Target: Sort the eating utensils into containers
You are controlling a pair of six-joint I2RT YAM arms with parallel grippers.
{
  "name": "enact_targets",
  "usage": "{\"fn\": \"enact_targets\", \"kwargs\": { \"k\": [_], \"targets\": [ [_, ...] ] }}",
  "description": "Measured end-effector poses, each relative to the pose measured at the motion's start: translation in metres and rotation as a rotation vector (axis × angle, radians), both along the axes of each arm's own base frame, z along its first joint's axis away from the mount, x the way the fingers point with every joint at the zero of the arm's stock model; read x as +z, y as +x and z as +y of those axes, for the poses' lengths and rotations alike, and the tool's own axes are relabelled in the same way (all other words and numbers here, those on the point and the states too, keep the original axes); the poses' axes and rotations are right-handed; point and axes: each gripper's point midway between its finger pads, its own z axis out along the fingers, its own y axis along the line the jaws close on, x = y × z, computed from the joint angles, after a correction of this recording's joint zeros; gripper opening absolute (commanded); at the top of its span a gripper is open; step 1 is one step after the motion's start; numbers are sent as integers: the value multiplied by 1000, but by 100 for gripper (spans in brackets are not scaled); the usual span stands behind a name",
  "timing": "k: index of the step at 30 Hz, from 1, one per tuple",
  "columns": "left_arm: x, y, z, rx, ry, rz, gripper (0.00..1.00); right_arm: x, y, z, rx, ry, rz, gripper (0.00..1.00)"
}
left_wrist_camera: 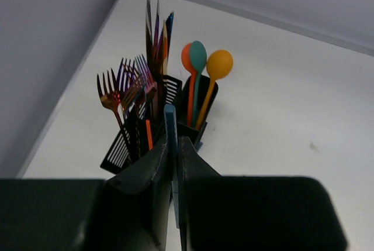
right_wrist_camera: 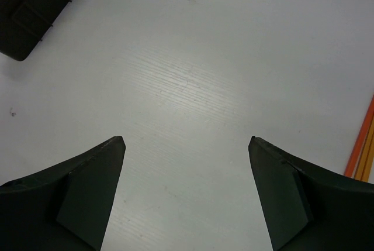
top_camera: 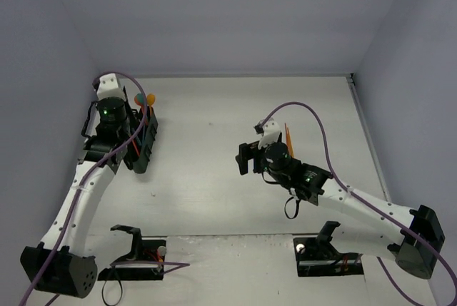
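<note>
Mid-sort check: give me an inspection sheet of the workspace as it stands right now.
Surface: white table, faint marks only.
Job's things: black caddy holds forks, knives and spoons upright; orange utensils lie loose by the right arm.
Clutter: nothing seen.
Grippers: left gripper shut on a blue utensil above the caddy; right gripper open, empty, over bare table.
Cables: purple cables loop over both arms.
Surroundings: plain grey walls on three sides.
</note>
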Motion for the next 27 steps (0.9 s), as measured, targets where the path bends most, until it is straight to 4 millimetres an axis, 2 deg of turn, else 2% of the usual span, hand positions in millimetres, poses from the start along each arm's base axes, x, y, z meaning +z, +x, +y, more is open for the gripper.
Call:
{"fn": "enact_targets", "kwargs": {
  "k": [3, 8, 11, 14, 18, 21, 24, 27],
  "targets": [
    [-12, 14, 10, 18, 36, 5, 0, -4, 1, -9, -21, -17, 10, 84],
    [-50, 25, 21, 33, 83, 82, 1, -12, 6, -24, -80, -43, 38, 84],
    [-70, 25, 24, 37, 102, 119, 8, -18, 12, -38, -133, -58, 61, 84],
    [-82, 23, 26, 42, 120, 150, 20, -27, 18, -50, -188, -68, 93, 82],
    [-85, 22, 27, 47, 119, 161, 44, -41, 27, -68, -261, -79, 151, 79],
    [-83, 18, 27, 48, 113, 177, 54, -56, 32, -85, -321, -94, 208, 76],
    [-70, 12, 25, 41, 100, 170, 59, -70, 34, -100, -371, -108, 264, 72],
    [-43, 2, 21, 20, 76, 123, 61, -85, 34, -110, -404, -121, 324, 67]
  ]
}}
